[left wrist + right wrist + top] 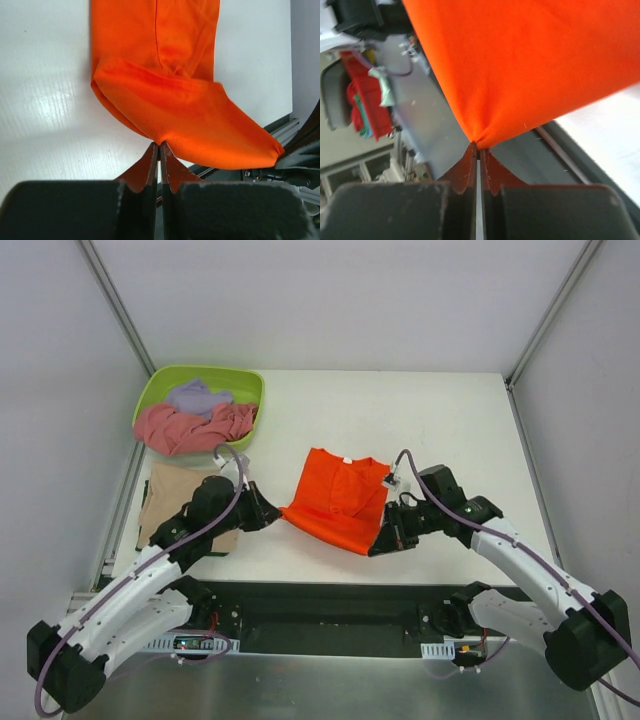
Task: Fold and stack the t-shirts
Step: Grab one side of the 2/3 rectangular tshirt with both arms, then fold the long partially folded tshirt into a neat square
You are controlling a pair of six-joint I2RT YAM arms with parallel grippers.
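**Both claws pinched the orange t-shirt at its near corners**

From above, the left claw (280, 512) met the near left corner of the orange t-shirt (340, 495), and the right claw (382, 543) met its near right corner. The shirt lay between the two claws on the white surface (460, 420), with its collar on the side away from both. That view was too distant to show how the jaws stood.

The wrist cameras settled it. In the left wrist view the left claw's fingers were pressed together on a small pucker of orange cloth. The fabric, doubled over on itself, spread away ahead of the tips. Its near edge was raised off the surface and ran off to the right of the claw.

In the right wrist view the right claw's fingers were likewise clamped on a gathered corner. The cloth stretched taut above and beyond the tips, clear of the surface.

Only the overhead camera showed the other shirts. A tan t-shirt (165, 495) lay flat just left of the left claw, partly under that arm. Beyond it, a green tub (160, 385) held a pink t-shirt (190, 428) with a lavender t-shirt (197, 395) on top. Both were well apart from the right claw.
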